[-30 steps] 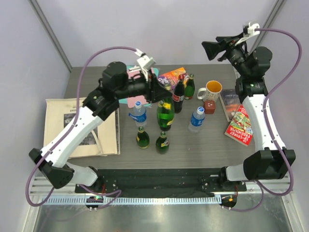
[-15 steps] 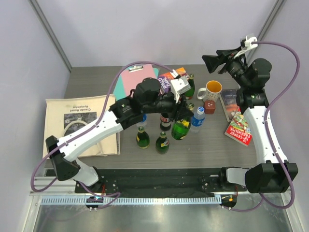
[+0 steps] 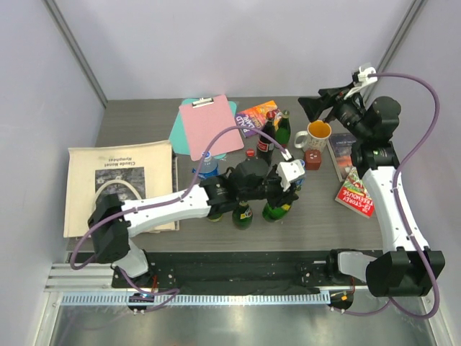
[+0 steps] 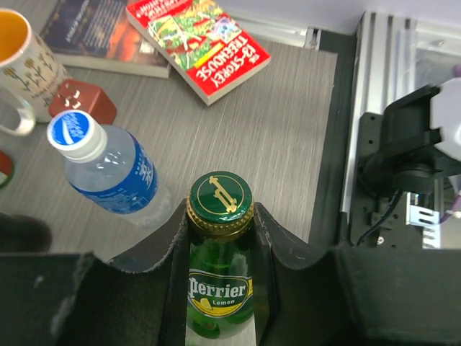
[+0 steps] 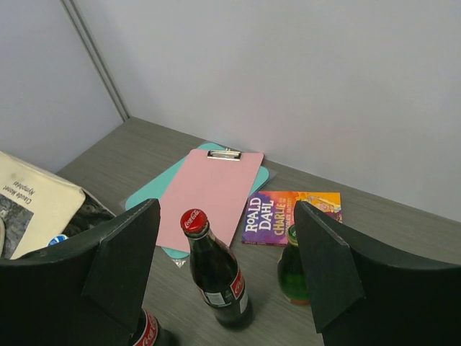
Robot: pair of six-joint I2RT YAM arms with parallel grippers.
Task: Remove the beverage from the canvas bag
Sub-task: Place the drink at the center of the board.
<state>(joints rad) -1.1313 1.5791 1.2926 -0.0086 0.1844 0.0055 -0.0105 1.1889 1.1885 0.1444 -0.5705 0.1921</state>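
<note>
Worktop (image 3: 144, 122) of grey wood-grain laminate, matt and flat. Canvas bag (image 3: 81, 202) lying limp and flattened on it, cream woven cloth with soft loop handles and a dark printed picture facing up; inside hidden, but too flat to suggest much left in there. Well to the right of the bag, left tool (image 4: 220, 210) clamped on the neck of a Perrier bottle (image 4: 220, 288), black padded fingers either side just under the cap, bottle upright and wholly clear of the cloth. Farther right of the bag and toward the back, right tool (image 3: 311, 108) raised high, jaws spread wide, gripping nothing. Judged nearly done: drink out of the bag, only standing it down and letting go left; contact between its base and the worktop impossible to tell. Smooth green glass, rounded shoulders, glossy paper label. Also right of the bag, a clear plastic water bottle (image 4: 119, 176) with blue wrap and white screw top, and a dark cola bottle (image 5: 216, 274) with a red crown. Smallest, the Perrier's cap (image 4: 220, 196): green disc, gold crimped rim.
</note>
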